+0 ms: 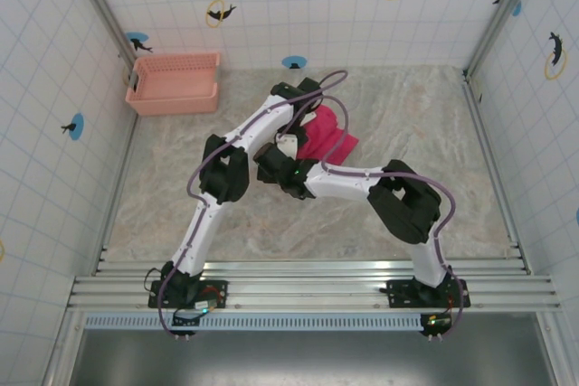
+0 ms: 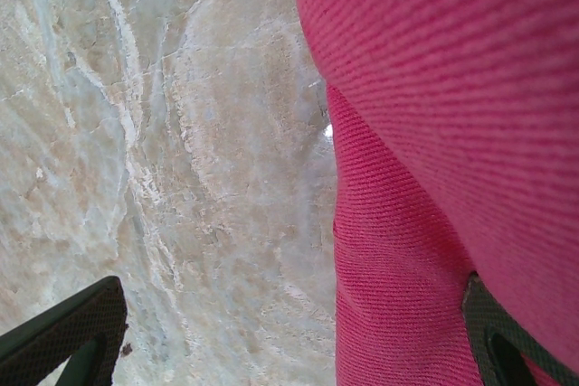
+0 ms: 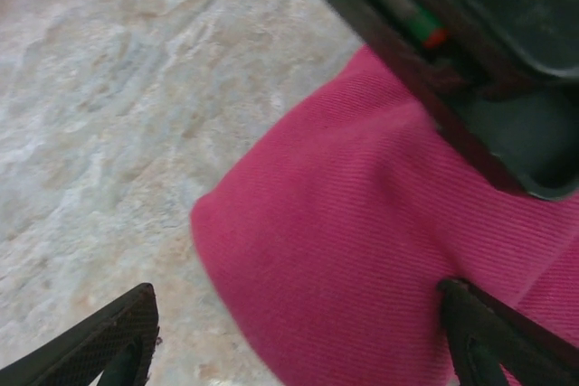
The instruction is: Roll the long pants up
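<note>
The long pants point(image 1: 326, 137) lie as a compact magenta-red bundle on the marble table point(image 1: 407, 124), just right of where the two arms meet. In the left wrist view the pants point(image 2: 434, 133) cover the right half. My left gripper point(image 2: 289, 350) is open: its right finger point(image 2: 507, 345) lies against the fabric and its left finger point(image 2: 63, 341) hangs over bare table. In the right wrist view a rounded end of the pants point(image 3: 362, 250) sits between the fingers of my right gripper point(image 3: 298, 350). That gripper is open, with its left finger point(image 3: 99, 350) clear of the cloth.
A pale pink lattice basket point(image 1: 175, 81) stands at the back left against the tiled wall. The left arm's dark wrist point(image 3: 470, 33) hangs close above the pants in the right wrist view. Bare marble spreads to the right and front of the bundle.
</note>
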`<state>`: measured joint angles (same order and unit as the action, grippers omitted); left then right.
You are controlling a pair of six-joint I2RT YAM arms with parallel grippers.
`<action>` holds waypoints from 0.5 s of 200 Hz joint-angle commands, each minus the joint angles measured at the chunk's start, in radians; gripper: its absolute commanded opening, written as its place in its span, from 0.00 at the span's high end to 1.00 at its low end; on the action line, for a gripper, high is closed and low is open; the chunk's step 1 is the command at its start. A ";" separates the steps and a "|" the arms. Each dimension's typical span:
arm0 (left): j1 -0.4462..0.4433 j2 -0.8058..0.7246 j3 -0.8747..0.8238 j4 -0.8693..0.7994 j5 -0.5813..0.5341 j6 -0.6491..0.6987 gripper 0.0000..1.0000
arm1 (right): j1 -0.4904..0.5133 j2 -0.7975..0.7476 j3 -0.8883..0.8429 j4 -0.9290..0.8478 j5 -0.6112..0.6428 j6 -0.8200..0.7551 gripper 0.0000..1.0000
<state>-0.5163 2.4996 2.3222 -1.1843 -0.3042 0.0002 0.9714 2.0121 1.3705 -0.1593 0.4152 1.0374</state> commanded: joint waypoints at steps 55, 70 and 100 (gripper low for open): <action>0.048 0.013 -0.224 -0.066 0.085 0.016 0.02 | -0.089 -0.113 -0.185 -0.241 0.111 0.016 0.25; 0.053 -0.011 -0.258 -0.046 0.088 0.019 0.03 | -0.125 -0.127 -0.232 -0.200 0.069 -0.004 0.26; 0.056 -0.019 -0.273 -0.076 0.105 0.023 0.02 | -0.178 -0.134 -0.260 -0.194 0.013 -0.045 0.27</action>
<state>-0.4698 2.3943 2.1349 -1.0992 -0.2417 0.0002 0.8558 1.8874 1.1557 -0.2882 0.4164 1.0302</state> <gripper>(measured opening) 0.975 0.728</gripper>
